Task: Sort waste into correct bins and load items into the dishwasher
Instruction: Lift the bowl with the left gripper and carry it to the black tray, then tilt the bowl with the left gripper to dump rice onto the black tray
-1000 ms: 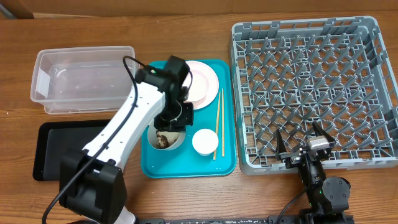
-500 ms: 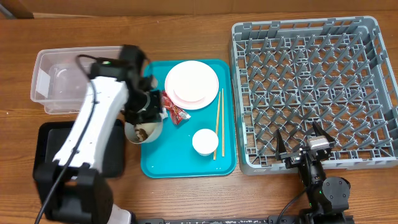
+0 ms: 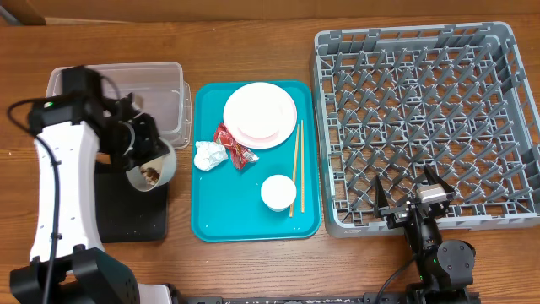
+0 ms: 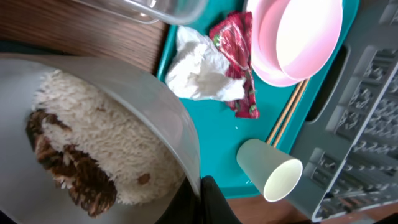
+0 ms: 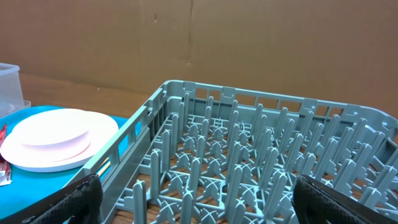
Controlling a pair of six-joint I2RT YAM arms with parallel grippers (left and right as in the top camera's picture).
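On the wooden desk, the left hand, clamped on a tilted bowl of rice scraps, holds it over the far corner of the black tray beside the clear tub, while the right hand rests, spread apart, by the dish rack.

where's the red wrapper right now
In the overhead view the red wrapper lies left of centre on the teal tray, between the crumpled napkin and the stacked plates.
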